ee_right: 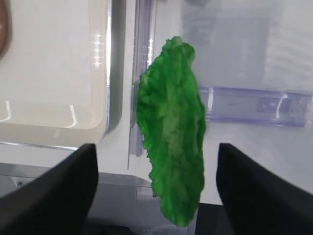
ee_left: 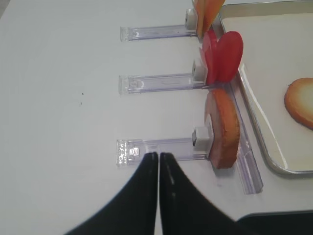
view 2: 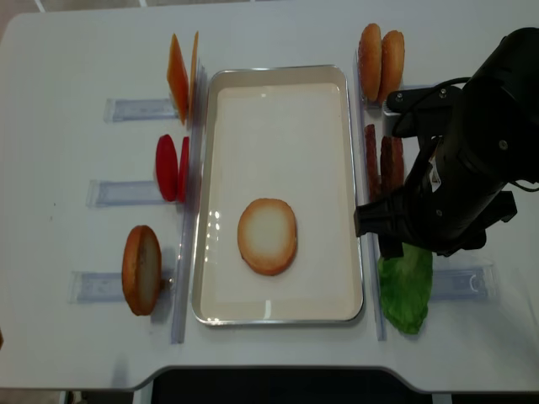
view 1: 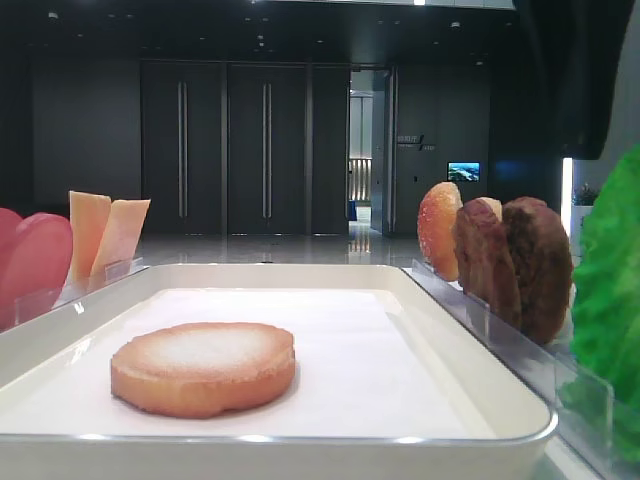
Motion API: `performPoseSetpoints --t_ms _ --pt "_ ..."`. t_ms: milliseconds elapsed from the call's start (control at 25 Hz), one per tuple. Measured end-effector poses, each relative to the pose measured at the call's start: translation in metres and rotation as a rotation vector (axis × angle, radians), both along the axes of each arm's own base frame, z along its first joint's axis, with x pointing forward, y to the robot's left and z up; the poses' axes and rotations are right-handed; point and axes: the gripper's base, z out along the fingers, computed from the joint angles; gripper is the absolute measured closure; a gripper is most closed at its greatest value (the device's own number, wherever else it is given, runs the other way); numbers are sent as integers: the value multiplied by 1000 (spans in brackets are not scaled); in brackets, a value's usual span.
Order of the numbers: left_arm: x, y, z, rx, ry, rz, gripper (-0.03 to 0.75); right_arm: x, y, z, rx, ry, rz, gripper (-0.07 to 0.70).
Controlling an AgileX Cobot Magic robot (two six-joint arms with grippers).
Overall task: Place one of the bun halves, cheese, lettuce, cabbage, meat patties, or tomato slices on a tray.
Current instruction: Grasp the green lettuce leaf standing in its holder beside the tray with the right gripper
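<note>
Lettuce (ee_right: 172, 142) stands on edge in its clear holder (ee_right: 254, 105), just right of the tray (view 2: 210, 194). Right tool (ee_right: 156, 191) spread wide around it, not touching. Left tool (ee_left: 159, 164) clenched, empty, over the table (ee_left: 63, 98).

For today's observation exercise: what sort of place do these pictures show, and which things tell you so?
Probably a robot demo area in an office lobby: fake burger parts in clear holders around a white tray, with dark double doors behind.

Bright, even overhead light; dark dim background in low view. Glare streaks on tray (ee_right: 105, 54) rim and holder (ee_right: 254, 105). Soft shadow under bun (view 1: 203, 368). Right gripper fingers (ee_right: 54, 196) blurred, out of focus.
</note>
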Motion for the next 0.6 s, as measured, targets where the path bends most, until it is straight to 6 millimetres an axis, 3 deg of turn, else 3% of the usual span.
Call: performPoseSetpoints --t_ms 200,600 --pt "0 0 0 0 0 0 715 0 0 0 0 0 -3 248" --pt "0 0 0 0 0 0 715 0 0 0 0 0 -3 552"
